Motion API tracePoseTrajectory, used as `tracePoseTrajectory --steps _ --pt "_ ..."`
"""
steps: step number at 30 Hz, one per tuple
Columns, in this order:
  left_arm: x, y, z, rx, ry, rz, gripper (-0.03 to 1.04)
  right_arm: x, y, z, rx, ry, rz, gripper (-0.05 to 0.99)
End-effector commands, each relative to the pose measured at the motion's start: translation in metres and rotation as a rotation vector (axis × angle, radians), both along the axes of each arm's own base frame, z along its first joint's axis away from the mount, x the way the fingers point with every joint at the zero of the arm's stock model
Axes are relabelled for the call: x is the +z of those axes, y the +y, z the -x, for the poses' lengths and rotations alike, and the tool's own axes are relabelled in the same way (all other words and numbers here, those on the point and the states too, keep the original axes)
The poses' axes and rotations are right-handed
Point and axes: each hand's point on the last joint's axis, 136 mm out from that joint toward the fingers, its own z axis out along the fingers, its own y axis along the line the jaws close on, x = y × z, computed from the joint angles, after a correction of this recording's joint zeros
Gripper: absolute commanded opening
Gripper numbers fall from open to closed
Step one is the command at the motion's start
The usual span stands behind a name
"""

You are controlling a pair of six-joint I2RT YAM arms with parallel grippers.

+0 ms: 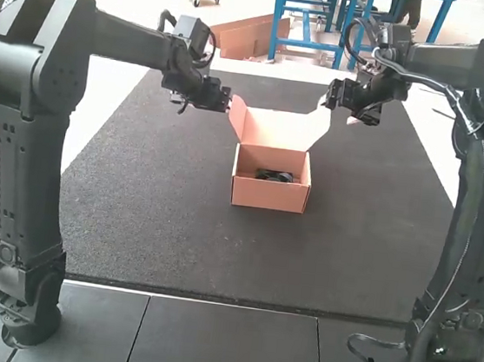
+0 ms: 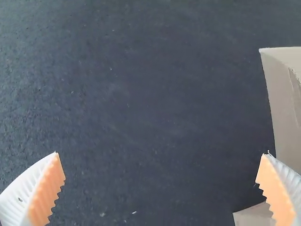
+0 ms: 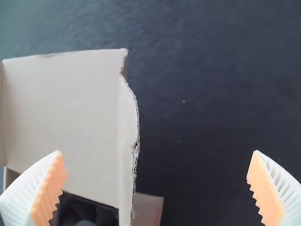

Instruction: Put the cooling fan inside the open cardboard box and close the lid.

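Cooling fan (image 1: 274, 176) in cardboard box (image 1: 269, 195), lid (image 1: 270, 128) upright, mat (image 1: 152, 206) around

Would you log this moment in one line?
fan in box; lid up; left end effector open beside lid; right end effector open over lid

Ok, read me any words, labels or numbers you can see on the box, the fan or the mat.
None can be read.
The box: plain cardboard on every face that shows.
The fan inside it: too small and dark to show any label.
The mat: unmarked.
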Motion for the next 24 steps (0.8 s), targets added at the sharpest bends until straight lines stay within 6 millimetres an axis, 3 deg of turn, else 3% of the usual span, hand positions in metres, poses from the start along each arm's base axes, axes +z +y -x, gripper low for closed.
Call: tracePoseTrajectory --steps 1,12,17,24 --pt "0.0171 -0.0197 -0.0027 -0.056 -0.033 0.037 0.97 0.0134 0.0127 -0.0019 0.024 -0.019 -0.027 0.88" --pt "0.0247 -0.0281 -0.0031 -0.075 -0.042 0.060 0.97 0.0138 0.0162 0.0029 0.036 0.000 -0.033 0.79" --pt "0.0261 -0.0282 -0.0035 -0.076 -0.044 0.059 0.97 0.0124 0.0164 0.0032 0.038 0.002 -0.033 0.62" --pt "0.0243 -0.0276 -0.0015 -0.075 -0.031 0.056 0.97 0.0085 0.0169 0.0043 0.040 0.011 -0.036 0.53"
